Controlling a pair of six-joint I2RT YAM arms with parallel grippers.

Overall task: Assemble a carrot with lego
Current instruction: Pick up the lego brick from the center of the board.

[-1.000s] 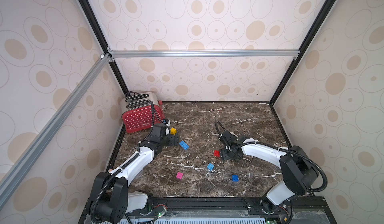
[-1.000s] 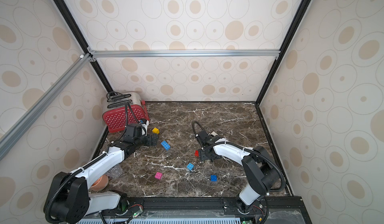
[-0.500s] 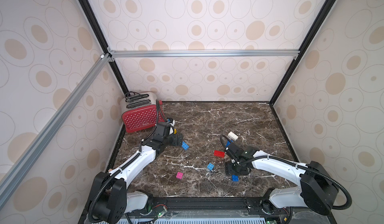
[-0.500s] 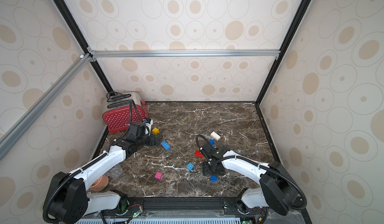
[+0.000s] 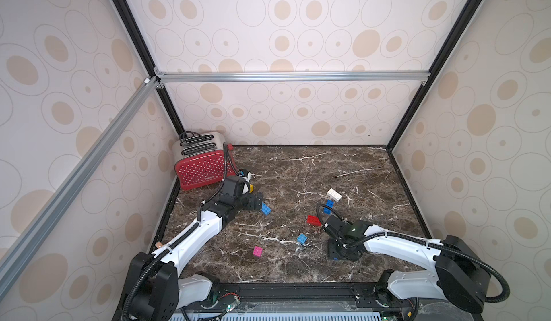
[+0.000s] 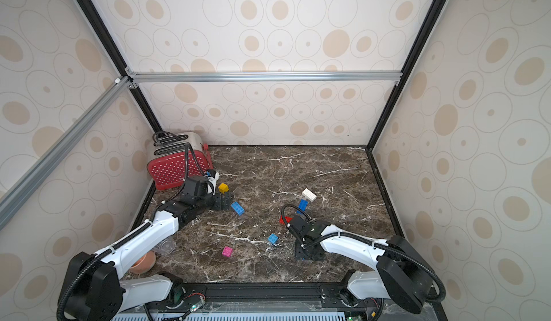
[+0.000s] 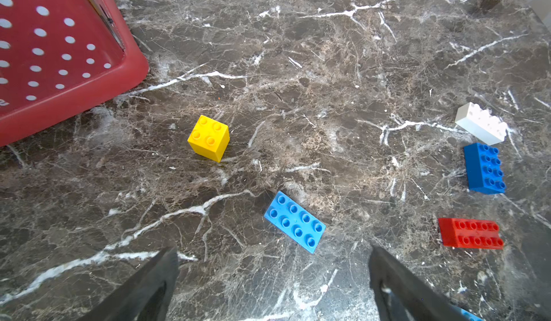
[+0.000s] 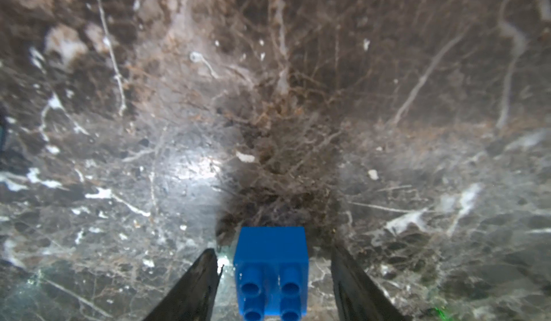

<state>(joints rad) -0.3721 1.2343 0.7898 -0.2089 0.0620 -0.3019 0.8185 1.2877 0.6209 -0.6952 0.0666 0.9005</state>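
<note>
No carrot is in view; the lego lies as separate bricks on the marble. My right gripper points down, open, straddling a small dark blue brick with a gap on each side. My left gripper hangs open just short of a light blue 2x4, with the yellow brick beyond it. The red 2x4, blue 2x4 and white brick lie behind the right gripper. A small light blue brick and a pink brick lie near the front.
A red toaster stands in the back left corner, close behind the left arm. An orange bowl and a clear cup sit under the left arm at the front left. Patterned walls close in the table on three sides.
My right arm left the red brick, swung toward the front and came down over the small dark blue brick, its jaws narrowing. The left gripper edged toward the light blue 2x4.
</note>
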